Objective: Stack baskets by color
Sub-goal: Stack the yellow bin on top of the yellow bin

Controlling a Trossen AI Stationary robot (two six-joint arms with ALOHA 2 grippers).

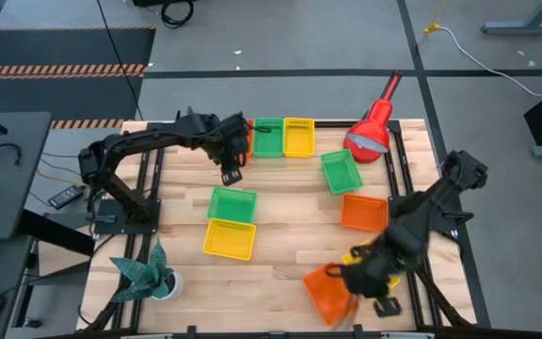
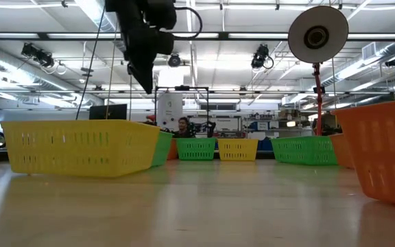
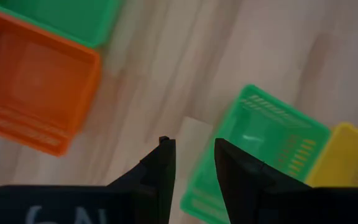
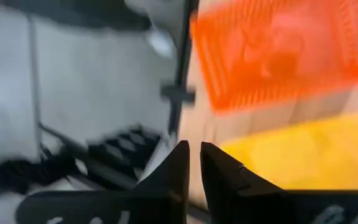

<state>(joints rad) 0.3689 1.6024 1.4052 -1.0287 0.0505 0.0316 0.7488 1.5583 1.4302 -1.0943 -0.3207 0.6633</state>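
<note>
Several baskets lie singly on the wooden table: green and yellow at the far edge, green and orange on the right, green and yellow on the left. An orange one sits askew at the near edge. My left gripper hangs open above the bare wood between an orange basket and the green one. My right gripper points down at the near right edge with a narrow gap, beside a yellow basket. Neither holds anything.
A red cone-shaded lamp stands at the far right corner. A green plant-like thing sits at the near left corner. The table's metal frame and the floor show just past my right gripper. Bare wood lies in the table's middle.
</note>
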